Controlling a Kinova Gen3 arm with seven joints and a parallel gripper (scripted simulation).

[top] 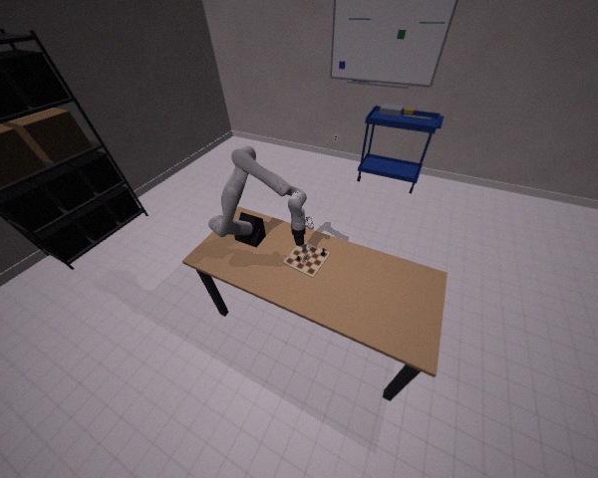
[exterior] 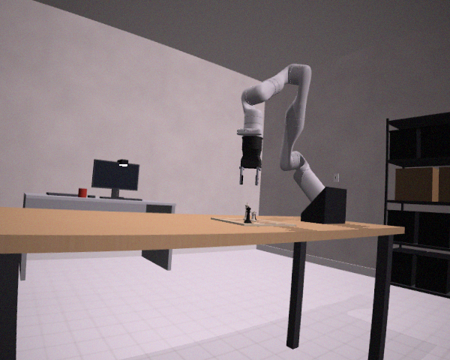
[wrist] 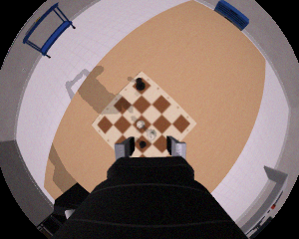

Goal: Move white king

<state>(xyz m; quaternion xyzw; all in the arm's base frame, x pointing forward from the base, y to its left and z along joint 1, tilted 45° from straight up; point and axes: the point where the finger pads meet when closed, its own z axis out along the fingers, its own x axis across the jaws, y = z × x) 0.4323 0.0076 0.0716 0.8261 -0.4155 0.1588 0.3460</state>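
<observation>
The small chessboard (wrist: 144, 119) lies on the wooden table near the arm's base. A white piece, seemingly the white king (wrist: 142, 122), stands upright near the board's middle. One black piece (wrist: 142, 143) stands close beside it, on the side toward my fingers. Another black piece (wrist: 141, 84) stands at the far edge. My gripper (wrist: 150, 142) is open and empty. It hangs well above the board (exterior: 252, 222), over the pieces, as the side view shows (exterior: 249, 180). The square letters and digits are too small to read.
The arm's black base block (exterior: 325, 210) stands on the table just beyond the board. The table (top: 320, 288) stretches long to the other side. A dark shelf rack (top: 42, 148), a blue cart (top: 400, 143) and a desk with a monitor (exterior: 115, 176) stand away from the table.
</observation>
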